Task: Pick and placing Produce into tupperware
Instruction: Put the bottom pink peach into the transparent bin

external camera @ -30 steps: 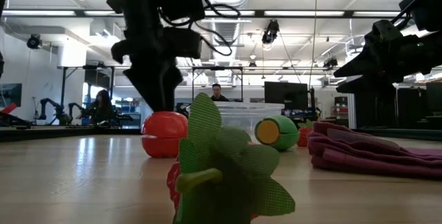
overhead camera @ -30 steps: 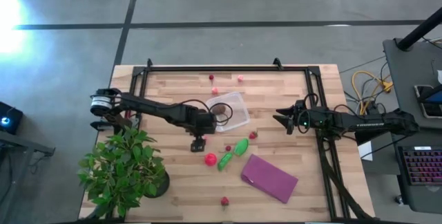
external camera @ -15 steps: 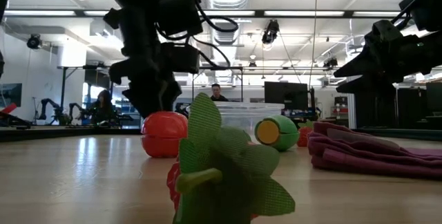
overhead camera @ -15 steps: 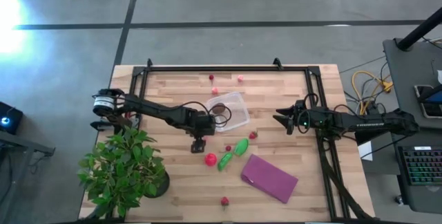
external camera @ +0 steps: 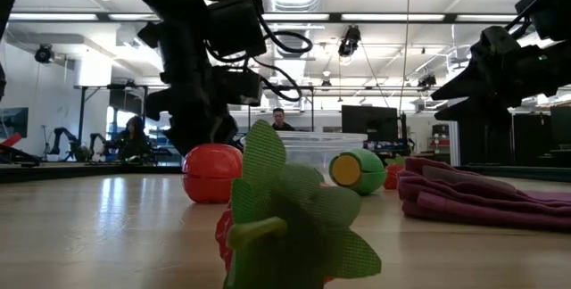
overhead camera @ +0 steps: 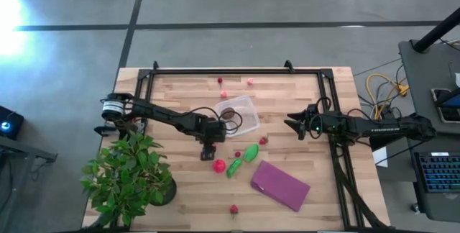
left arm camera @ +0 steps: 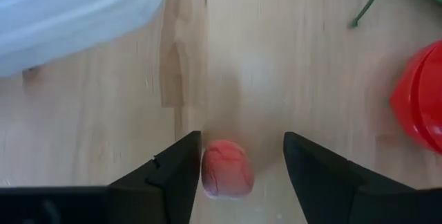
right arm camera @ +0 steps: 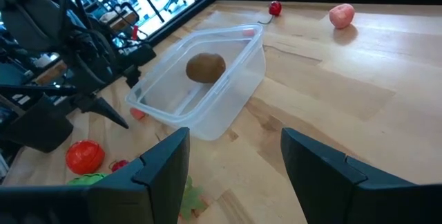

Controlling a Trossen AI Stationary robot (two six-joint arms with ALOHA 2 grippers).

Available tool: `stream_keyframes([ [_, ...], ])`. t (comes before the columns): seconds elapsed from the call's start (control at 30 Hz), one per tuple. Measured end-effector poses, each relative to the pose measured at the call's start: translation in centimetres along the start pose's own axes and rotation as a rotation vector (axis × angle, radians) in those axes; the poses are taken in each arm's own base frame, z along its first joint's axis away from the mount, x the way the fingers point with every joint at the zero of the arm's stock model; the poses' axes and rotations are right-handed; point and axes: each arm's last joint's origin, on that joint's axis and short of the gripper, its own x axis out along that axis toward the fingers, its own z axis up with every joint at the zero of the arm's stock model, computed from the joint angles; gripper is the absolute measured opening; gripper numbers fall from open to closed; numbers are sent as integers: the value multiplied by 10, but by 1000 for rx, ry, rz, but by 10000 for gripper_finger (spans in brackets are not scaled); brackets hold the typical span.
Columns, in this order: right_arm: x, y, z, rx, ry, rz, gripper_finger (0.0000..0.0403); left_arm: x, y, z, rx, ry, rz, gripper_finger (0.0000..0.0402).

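the left gripper (left arm camera: pixel 238 175) is down at the table just beside the clear box (overhead camera: pixel 239 115), its fingers set either side of a small pink-red piece (left arm camera: pixel 226 168), one finger touching it and a gap at the other, so not yet a firm grip. the brown ball (right arm camera: pixel 206 67) already lies in the box. the big red ball (overhead camera: pixel 218 165) and two green pods (overhead camera: pixel 243 159) lie close by and could get bumped. the right gripper (right arm camera: pixel 235 158) waits open near the table's right side. a purple cloth (overhead camera: pixel 280 185) and potted plant (overhead camera: pixel 128 174) sit apart.
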Motion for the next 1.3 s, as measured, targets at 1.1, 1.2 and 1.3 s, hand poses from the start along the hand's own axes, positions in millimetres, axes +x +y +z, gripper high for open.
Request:
stream_keyframes([
  [1.1,0,0,0,-4,0,0,219,-9,2,-1,7,18,74,89],
  [1.2,0,0,0,-4,0,0,219,-21,4,9,3,-34,123,89],
  [1.3,0,0,0,-4,0,0,219,-36,7,22,-2,-85,168,89],
])
